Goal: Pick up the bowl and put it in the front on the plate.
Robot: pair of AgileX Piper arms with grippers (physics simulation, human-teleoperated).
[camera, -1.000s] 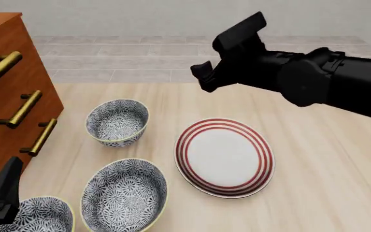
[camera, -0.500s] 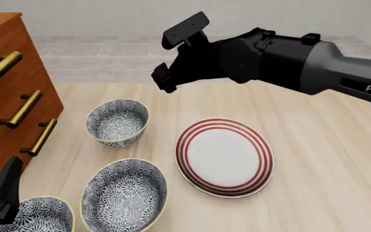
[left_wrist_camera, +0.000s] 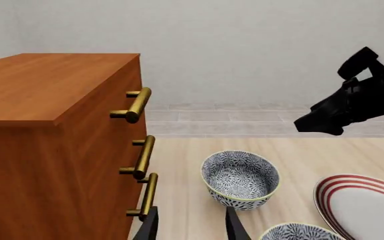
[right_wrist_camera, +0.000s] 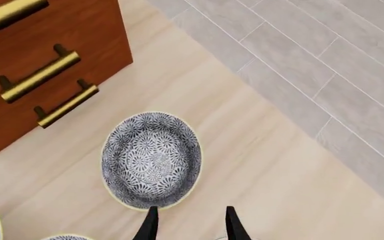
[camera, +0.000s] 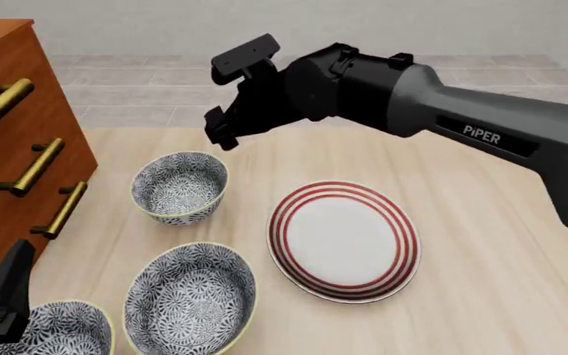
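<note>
Three bowls: round deep blue-and-white floral bowls with pale yellow rims, all on the light wooden table (camera: 481, 244).
Target bowl: the round deep floral bowl (camera: 180, 186) farthest from the arms, upright, near the brown wooden drawer chest (camera: 8, 140) and to the left of the plate.
Other bowls: a wider floral bowl (camera: 190, 299) closer in, and a third floral bowl (camera: 62, 329) at the lower left edge, partly cut off.
One plate: round flat white plate with red concentric rings (camera: 343, 239), lying apart from all bowls, nothing on it.
Right gripper (camera: 222, 133): black, in the air above and just beyond the target bowl, not touching it; its fingers (right_wrist_camera: 150, 225) stand apart, holding nothing, with the bowl's rim just ahead of them.
Left gripper (left_wrist_camera: 188, 227): low beside the third bowl, fingers parted, holding nothing.
Three handles: brass bar handles (camera: 38, 166) on the chest front.
</note>
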